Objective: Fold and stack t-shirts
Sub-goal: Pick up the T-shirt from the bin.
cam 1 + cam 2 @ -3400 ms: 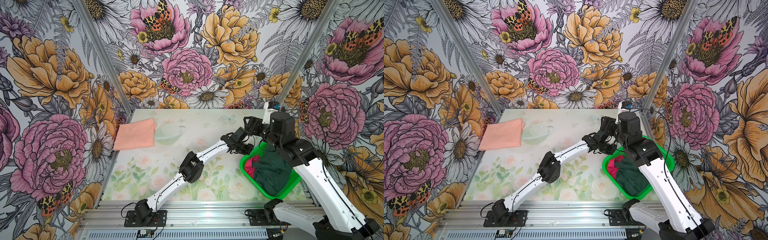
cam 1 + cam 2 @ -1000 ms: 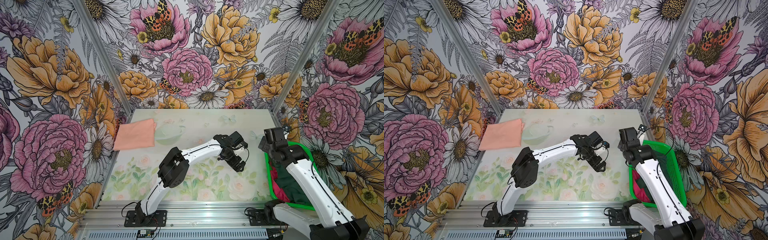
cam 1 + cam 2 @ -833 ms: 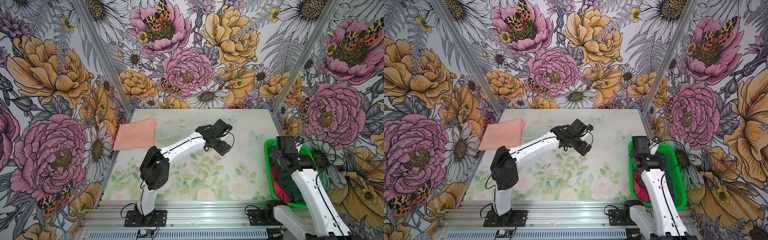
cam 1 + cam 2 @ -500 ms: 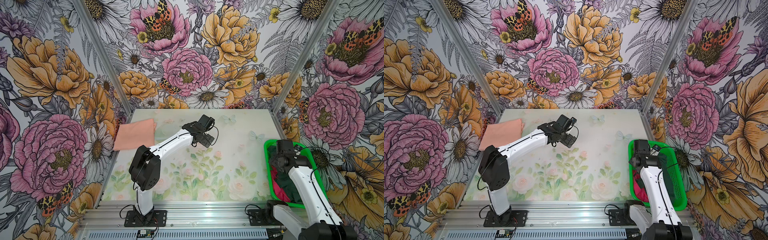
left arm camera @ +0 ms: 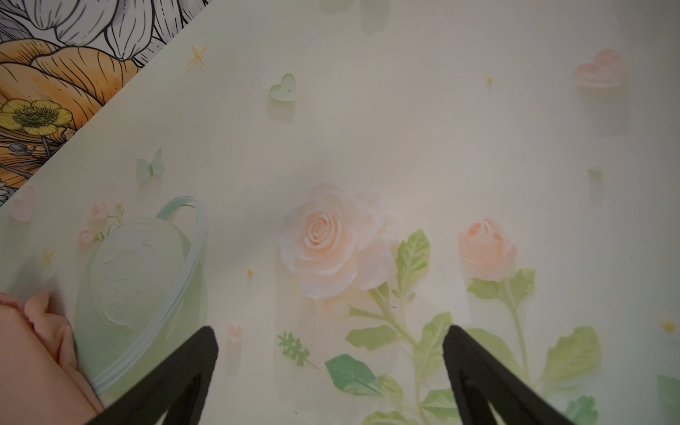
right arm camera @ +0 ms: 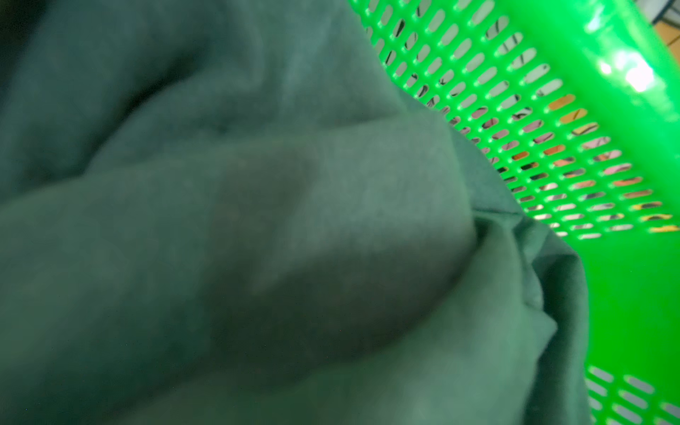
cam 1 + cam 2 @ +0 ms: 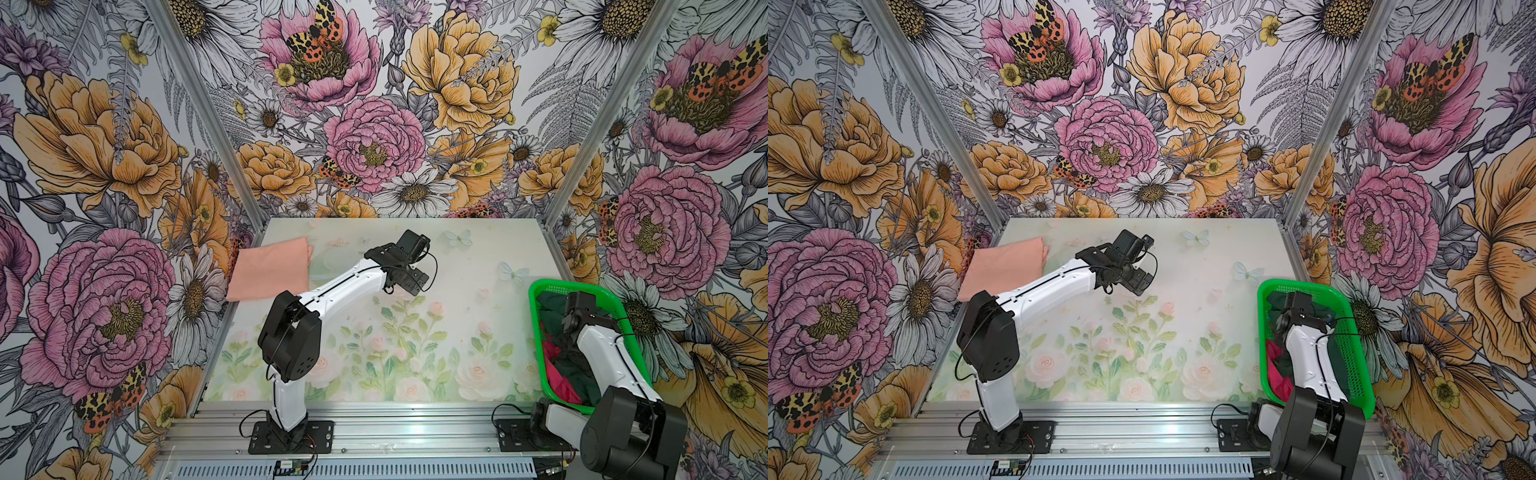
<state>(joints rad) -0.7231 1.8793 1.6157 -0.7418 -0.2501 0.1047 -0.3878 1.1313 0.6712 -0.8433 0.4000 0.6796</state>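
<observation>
Three wall panels (image 7: pixel 374 124), bold floral-and-butterfly print; aluminium corner posts (image 7: pixel 210 116); tabletop (image 7: pixel 457 332), pale rose-and-leaf print, soft glare; slotted aluminium base rail (image 7: pixel 415 432).

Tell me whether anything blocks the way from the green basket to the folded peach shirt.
The left arm does: it and the open left gripper hang over the table between the green basket and the peach shirt. Nothing loose lies on the table there.
</observation>
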